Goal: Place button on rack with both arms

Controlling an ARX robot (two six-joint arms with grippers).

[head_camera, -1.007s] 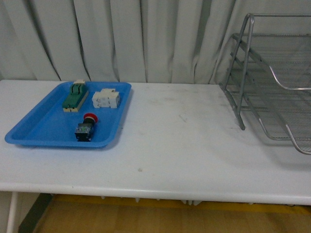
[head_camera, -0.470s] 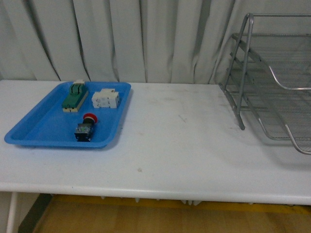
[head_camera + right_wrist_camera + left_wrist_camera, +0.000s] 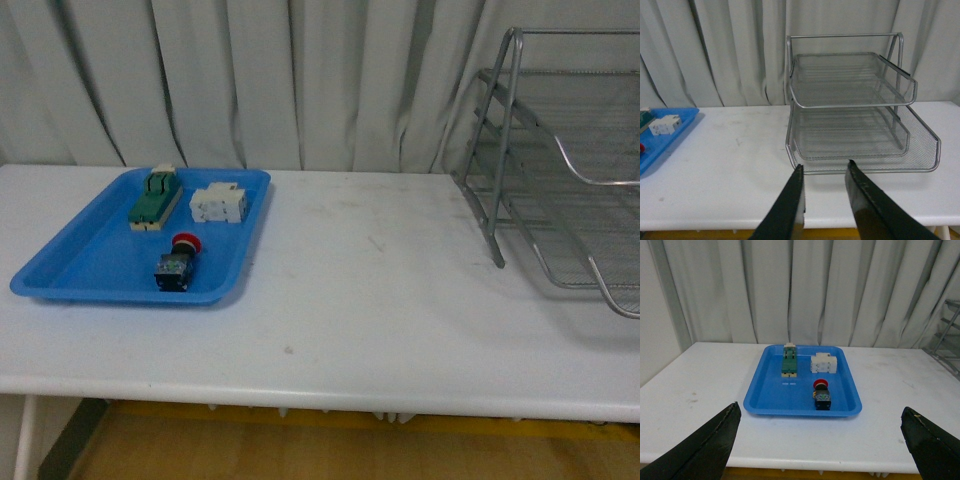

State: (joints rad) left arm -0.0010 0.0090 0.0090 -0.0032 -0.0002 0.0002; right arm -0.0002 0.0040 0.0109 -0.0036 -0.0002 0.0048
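– Front view, where's the button point(image 3: 176, 260)?
– In the blue tray point(image 3: 60, 262), near its front rim. It seems to lie on its side, red cap toward the curtain point(image 3: 250, 80). The body reads as dark with blue-green flecks, too small for detail.
– Anything else in the tray?
– A green-and-cream switch point(image 3: 153, 197) and a white blocky component point(image 3: 219, 203), side by side at the back, apart from the button.
– Rack?
– The wire-mesh rack point(image 3: 507, 150) is on the right of the worktop point(image 3: 380, 300), well apart from the tray. The front view's edge cuts it off. The right wrist view shows both tiers.
– Left jaws?
– Left wrist view: the left gripper point(image 3: 820, 410) has its jaws spread wide, nothing between them. Only two dark tips show at the lower corners. The tray lies ahead, clear of them.
– Right?
– The right gripper point(image 3: 825, 165) has its jaws parted by a narrow gap, holding nothing. Their tips overlap the rack's front rim in the picture, so I can't tell if they touch.
– Tray in that view?
– Cut off at the border. The white component shows. A red speck at the edge may be the button, can't tell.
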